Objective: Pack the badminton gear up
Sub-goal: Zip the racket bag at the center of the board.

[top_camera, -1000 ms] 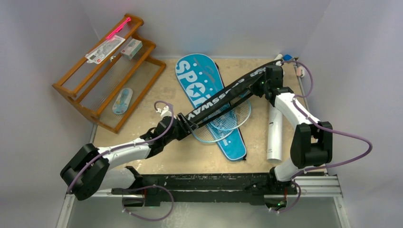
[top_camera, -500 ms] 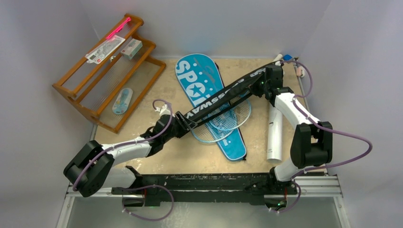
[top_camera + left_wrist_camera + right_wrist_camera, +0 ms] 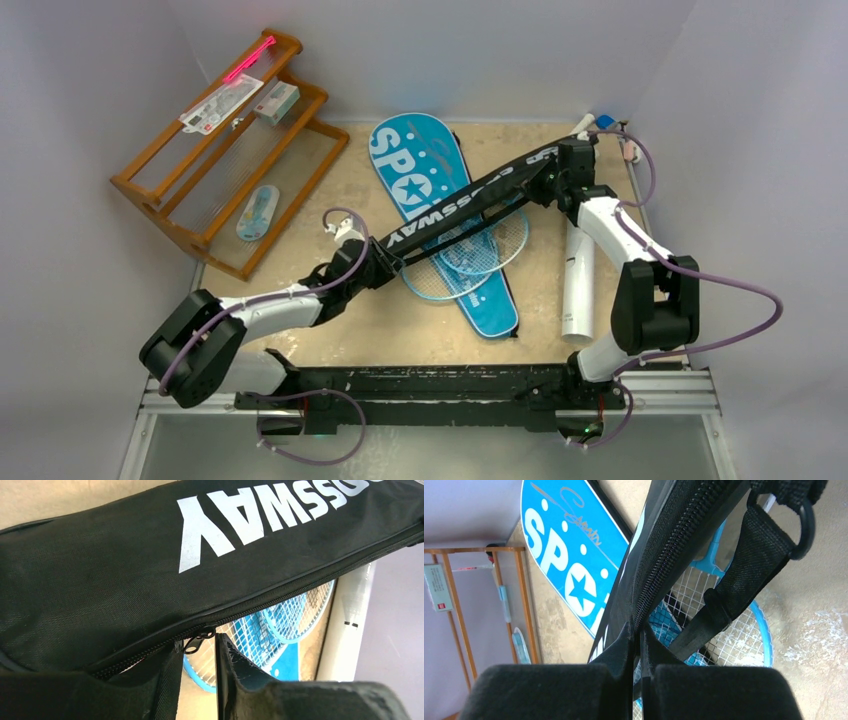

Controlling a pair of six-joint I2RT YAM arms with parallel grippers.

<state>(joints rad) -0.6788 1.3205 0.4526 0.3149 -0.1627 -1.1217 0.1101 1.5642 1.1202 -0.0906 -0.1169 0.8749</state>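
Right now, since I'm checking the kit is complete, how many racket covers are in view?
2. The black CROSSWAY cover, pinched by the right fingers, stretches above the table; the blue SPORT cover lies flat beneath it. None seems hidden.

Right arm [image 3: 612, 228] partly hides white tube [image 3: 577, 295]

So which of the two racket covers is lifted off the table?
The black CROSSWAY cover: it hangs in the air above the rackets, while the blue SPORT cover lies flat on the table under them.
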